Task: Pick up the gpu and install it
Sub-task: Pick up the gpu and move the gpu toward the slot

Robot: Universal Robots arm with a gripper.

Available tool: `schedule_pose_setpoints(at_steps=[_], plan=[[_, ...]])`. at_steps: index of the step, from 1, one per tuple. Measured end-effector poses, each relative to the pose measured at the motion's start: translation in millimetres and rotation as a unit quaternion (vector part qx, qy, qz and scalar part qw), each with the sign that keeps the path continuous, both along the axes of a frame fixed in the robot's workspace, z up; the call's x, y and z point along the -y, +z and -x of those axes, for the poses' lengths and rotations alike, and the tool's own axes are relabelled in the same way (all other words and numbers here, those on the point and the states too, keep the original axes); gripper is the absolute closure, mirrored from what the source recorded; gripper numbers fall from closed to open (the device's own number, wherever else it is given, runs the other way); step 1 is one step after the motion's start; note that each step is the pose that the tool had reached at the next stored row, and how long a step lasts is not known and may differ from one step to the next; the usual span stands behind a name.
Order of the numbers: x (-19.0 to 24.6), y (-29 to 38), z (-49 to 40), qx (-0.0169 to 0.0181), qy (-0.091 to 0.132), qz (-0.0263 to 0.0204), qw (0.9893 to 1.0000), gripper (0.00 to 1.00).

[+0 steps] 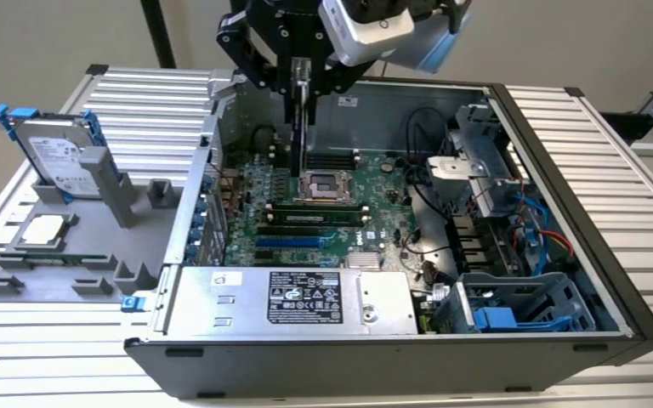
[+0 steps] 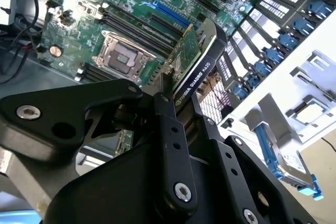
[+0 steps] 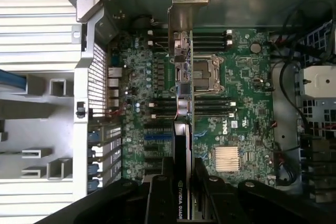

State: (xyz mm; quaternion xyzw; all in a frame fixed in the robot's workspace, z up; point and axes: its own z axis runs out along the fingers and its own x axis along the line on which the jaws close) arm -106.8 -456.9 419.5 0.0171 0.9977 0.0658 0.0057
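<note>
**Graphics card gripped and held over the open computer, not yet seated**

In the upper centre of the exterior view, the black pincer [image 1: 300, 83] hangs above an open computer case [image 1: 360, 365] that lies on its side on a ribbed metal desk [image 1: 145, 93]. Its two fingers are clamped on the gpu [image 1: 300, 127], which hangs edge-on and upright below them.

In the second wrist view, the fingers [image 2: 167, 124] press on both faces of the card. Its green board and black cooler reach towards the motherboard [image 2: 121, 30].

The card's lower end sits over the middle of the motherboard [image 1: 338, 212], near the processor socket [image 1: 324, 185]. The blue expansion slots [image 1: 292, 242] lie further towards the lower part of the frame.

So the pick-up looks done. The install looks unfinished: the card appears to be clear of the board and in no slot.

At the exterior view's left, a grey holder [image 1: 88, 255] carries a silver hard drive [image 1: 60, 157] standing on edge.
</note>
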Motion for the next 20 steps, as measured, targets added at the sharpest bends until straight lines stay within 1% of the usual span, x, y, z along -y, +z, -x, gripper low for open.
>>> schedule_pose_setpoints(at_steps=[15, 17, 20], plan=[[0.0, 0.0, -24.7, 0.0, 0.002, 0.0, 1.0, 1.0], [0.1, 0.0, -26.6, 0.0, 0.002, 0.0, 1.0, 1.0], [0.0, 0.0, -27.0, 0.0, 0.002, 0.0, 1.0, 1.0]])
